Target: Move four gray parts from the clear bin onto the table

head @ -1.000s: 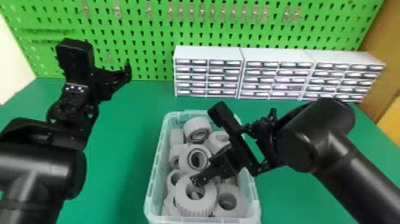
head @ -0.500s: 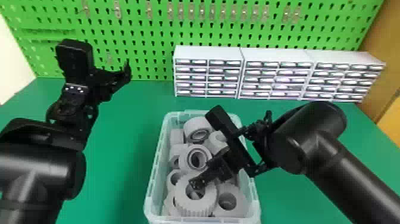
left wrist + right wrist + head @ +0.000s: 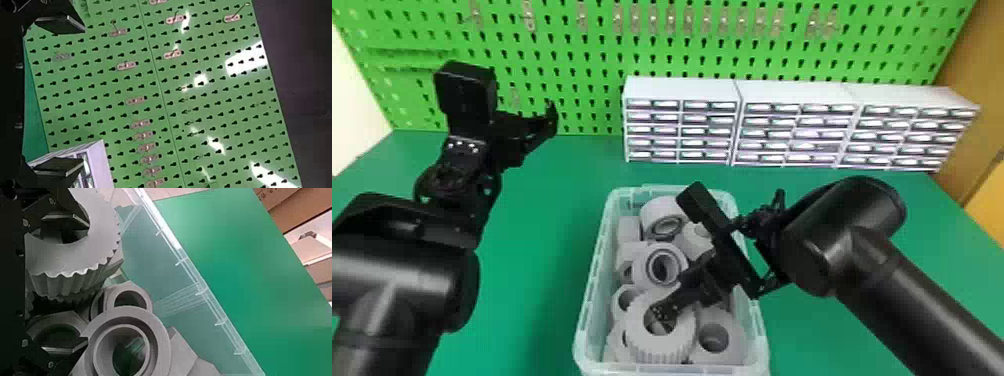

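Observation:
The clear bin (image 3: 763,327) holds several gray parts. My right gripper (image 3: 682,296) is low inside it, one finger in the hole of a toothed gray part (image 3: 659,345) near the front. In the right wrist view my right gripper (image 3: 87,284) is open, with one finger in the ring of the toothed part (image 3: 70,262) and the other beside a round gray part (image 3: 121,344). My left gripper (image 3: 524,131) is parked above the table at the left, away from the bin; in the left wrist view the left gripper (image 3: 83,96) is open with nothing between its fingers.
White drawer cabinets (image 3: 682,90) stand along the back of the green table (image 3: 532,300), against a green pegboard (image 3: 572,65). Bare tabletop lies left of the bin, between it and the left arm. Clear bin walls surround the right gripper closely.
The right gripper has come slightly down and toward the front, its finger lower in the toothed part's hole, while the right forearm shifted a little left. The left arm has shifted slightly to the right.

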